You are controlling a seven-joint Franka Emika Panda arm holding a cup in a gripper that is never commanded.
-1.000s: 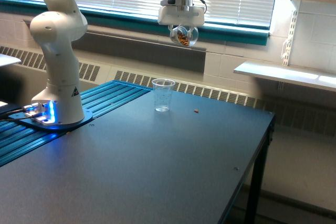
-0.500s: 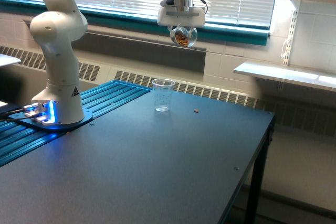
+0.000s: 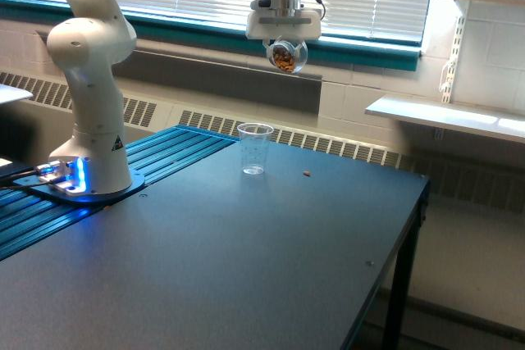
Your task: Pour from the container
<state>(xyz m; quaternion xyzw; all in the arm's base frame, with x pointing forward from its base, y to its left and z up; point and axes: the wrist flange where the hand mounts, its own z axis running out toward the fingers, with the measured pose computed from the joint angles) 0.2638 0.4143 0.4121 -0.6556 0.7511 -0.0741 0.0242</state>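
Note:
High above the table my gripper (image 3: 285,41) is shut on the container (image 3: 287,56), a small round clear vessel with brown nut-like pieces showing through its wall. It hangs up and to the exterior view's right of a taller clear plastic cup (image 3: 255,149), which stands upright on the dark table (image 3: 246,260). The cup looks empty. One small brown piece (image 3: 307,174) lies on the table to the right of the cup.
The arm's white base (image 3: 90,120) stands at the exterior view's left on a blue ribbed mat (image 3: 156,161). The table's right edge and leg (image 3: 410,227) drop off at the right. Window blinds and a white shelf (image 3: 443,116) lie behind.
The gripper with the container has stayed in about the same place. The cup and the loose piece have not moved.

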